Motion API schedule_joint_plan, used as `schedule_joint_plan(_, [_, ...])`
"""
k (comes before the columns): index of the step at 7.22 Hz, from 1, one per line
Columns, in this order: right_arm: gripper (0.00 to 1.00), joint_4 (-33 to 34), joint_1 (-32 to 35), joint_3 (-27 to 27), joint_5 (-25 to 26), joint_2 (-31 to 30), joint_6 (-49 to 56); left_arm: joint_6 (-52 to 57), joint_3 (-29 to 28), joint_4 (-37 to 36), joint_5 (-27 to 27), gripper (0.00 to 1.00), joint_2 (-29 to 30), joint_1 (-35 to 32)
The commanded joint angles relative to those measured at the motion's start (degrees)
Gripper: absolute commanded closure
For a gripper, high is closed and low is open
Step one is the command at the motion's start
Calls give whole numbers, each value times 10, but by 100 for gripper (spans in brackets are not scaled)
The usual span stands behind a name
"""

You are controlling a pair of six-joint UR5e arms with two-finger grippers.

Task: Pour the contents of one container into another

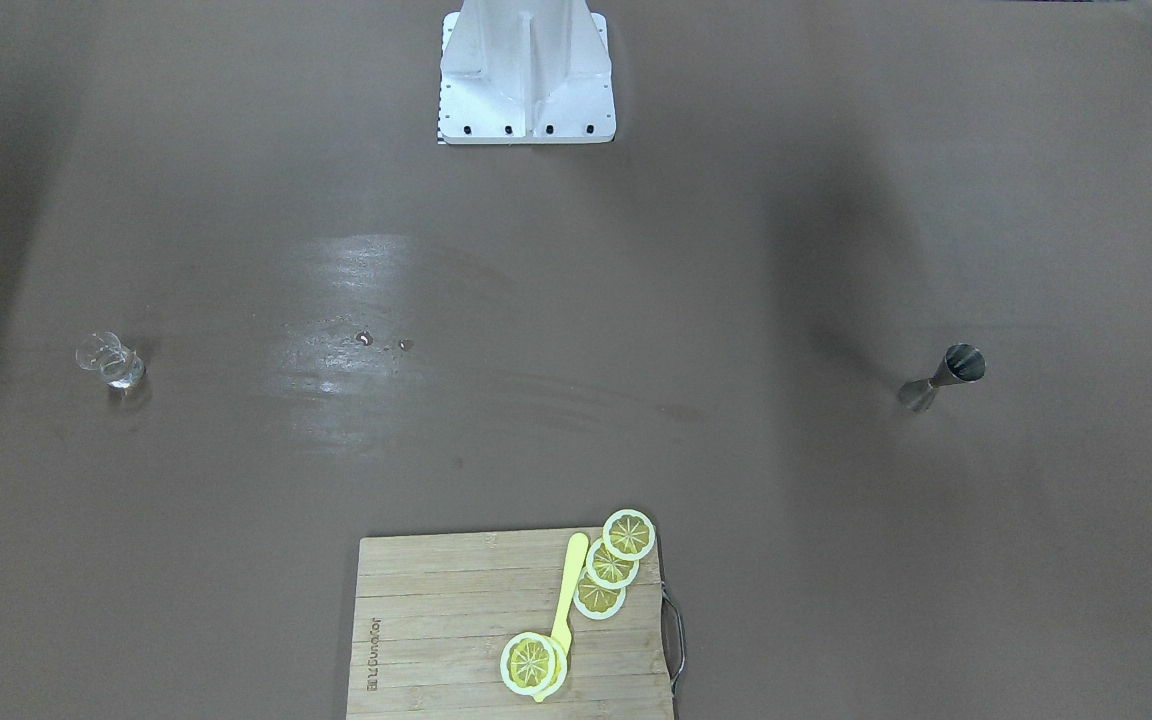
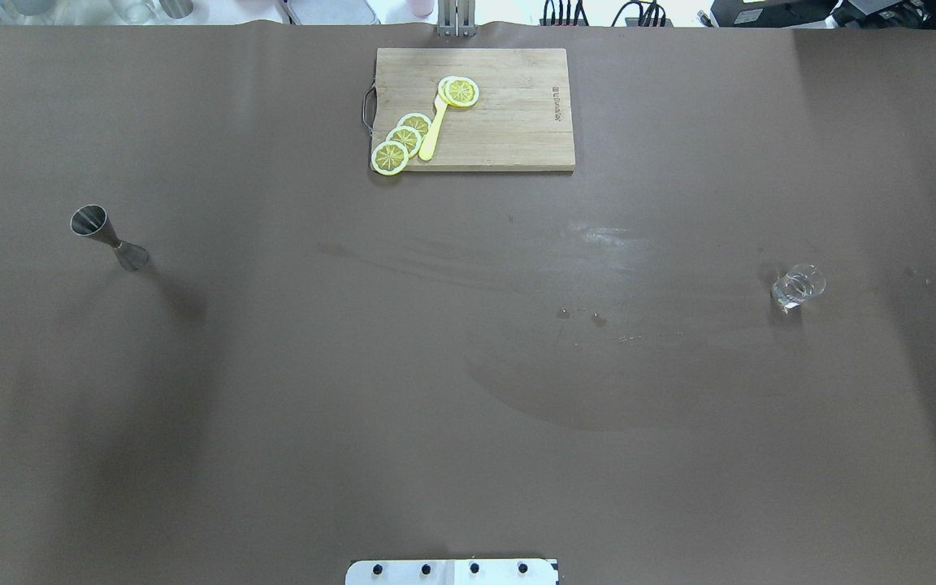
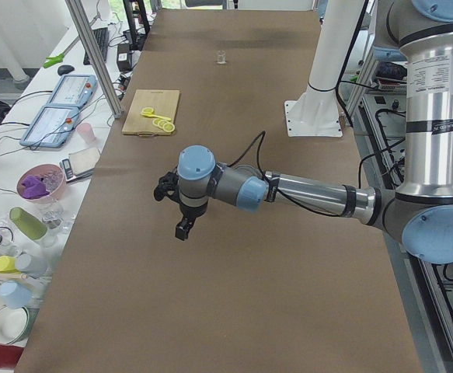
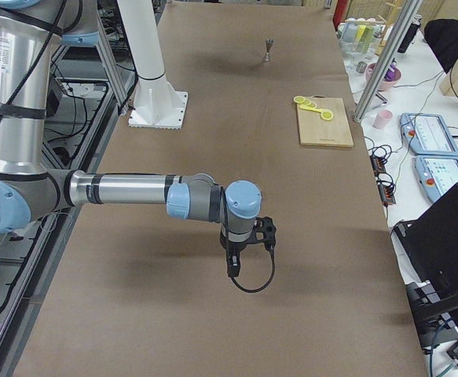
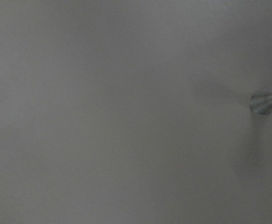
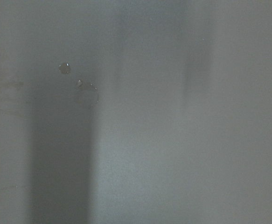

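Observation:
A steel jigger (image 2: 109,237) stands upright on the brown table at the robot's left, also seen as the jigger (image 1: 944,377) on the front view's right. Only its base (image 5: 264,102) shows at the left wrist view's right edge. A small clear glass (image 2: 797,286) with a little liquid stands at the robot's right. My left gripper (image 3: 182,231) hangs above the table on the near arm in the exterior left view. My right gripper (image 4: 232,267) hangs likewise in the exterior right view. Both appear only in side views, so I cannot tell whether they are open or shut.
A wooden cutting board (image 2: 509,122) with lemon slices (image 2: 403,142) and a yellow knife (image 2: 433,134) lies at the table's far edge. A few droplets (image 2: 590,315) sit mid-table. The white robot pedestal (image 1: 526,75) stands at the robot's side.

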State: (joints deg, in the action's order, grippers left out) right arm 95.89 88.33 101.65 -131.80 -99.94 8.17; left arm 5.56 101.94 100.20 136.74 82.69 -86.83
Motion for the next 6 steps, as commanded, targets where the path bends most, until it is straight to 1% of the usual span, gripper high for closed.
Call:
schedule_joint_plan(1, [0, 0, 0, 0, -1, 0, -1, 1, -1, -2, 16, 3, -41, -24])
schedule_joint_plan(2, [0, 0, 0, 1, -1, 0, 0, 1, -5, -17, 27, 3, -50, -34])
schedule_joint_plan(4, [0, 0, 0, 1, -1, 1, 0, -2, -9, -40, 22, 3, -54, -38])
schedule_joint_plan(6, [0, 0, 0, 1, -1, 1, 0, -1, -3, -114, 21, 3, -46, -40])
